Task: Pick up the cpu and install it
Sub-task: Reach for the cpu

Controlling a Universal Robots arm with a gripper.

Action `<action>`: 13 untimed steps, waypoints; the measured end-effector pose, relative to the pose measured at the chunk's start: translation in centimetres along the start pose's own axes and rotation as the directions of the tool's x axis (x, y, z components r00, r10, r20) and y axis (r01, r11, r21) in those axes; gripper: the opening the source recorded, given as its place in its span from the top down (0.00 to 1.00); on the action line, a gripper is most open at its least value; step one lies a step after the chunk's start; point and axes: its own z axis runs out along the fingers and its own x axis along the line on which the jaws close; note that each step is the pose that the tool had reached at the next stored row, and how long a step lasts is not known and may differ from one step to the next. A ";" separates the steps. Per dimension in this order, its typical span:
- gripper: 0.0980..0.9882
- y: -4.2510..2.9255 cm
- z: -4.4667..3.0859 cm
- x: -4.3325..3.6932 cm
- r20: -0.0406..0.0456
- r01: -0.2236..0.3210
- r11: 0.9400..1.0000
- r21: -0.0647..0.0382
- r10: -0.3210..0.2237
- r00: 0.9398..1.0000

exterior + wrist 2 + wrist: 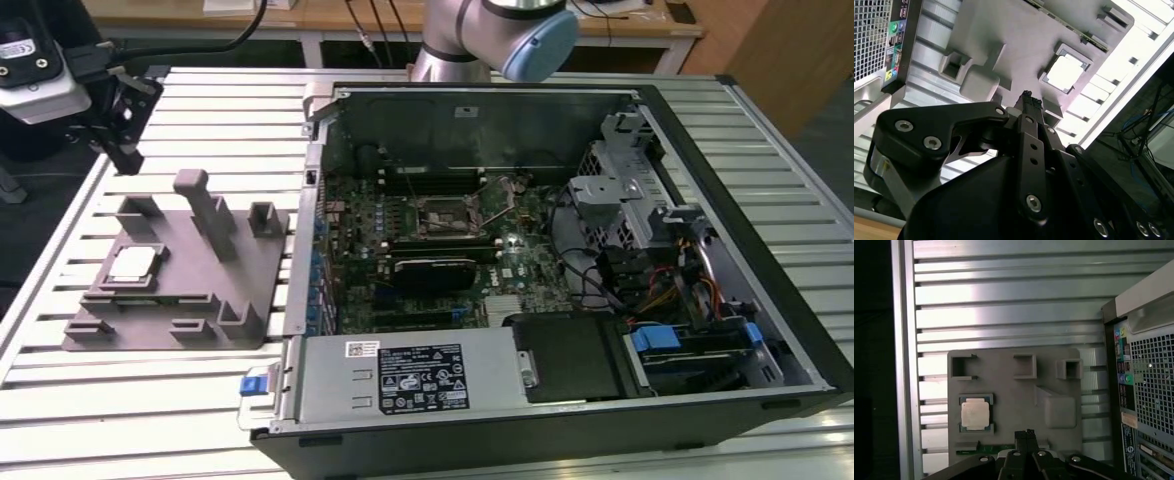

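The cpu (132,265) is a small pale silver square lying flat in a recess of the grey plastic fixture (200,300), on the exterior view's left. It also shows in both wrist views, as the cpu (1065,73) and the cpu (974,414). My gripper (127,150) hangs well above the table beyond the fixture's far end, apart from the chip. Its black fingertips (1024,434) sit pressed together with nothing between them; the gripper (1027,96) is shut. The black-and-metal socket frame (447,212) sits mid-motherboard inside the open computer case.
The open computer case (747,150) fills the exterior view's right, with drive cage, cables and power supply (400,375) inside. Upright grey posts (207,205) rise from the fixture. The ribbed metal table (120,400) ends near the fixture's left side.
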 end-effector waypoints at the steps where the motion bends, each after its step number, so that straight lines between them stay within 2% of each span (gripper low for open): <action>1: 0.99 -0.01 0.09 0.09 0.000 0.000 1.000 0.000 0.000 1.000; 13: 0.99 -0.15 1.19 1.26 0.000 0.000 1.000 0.000 0.000 1.000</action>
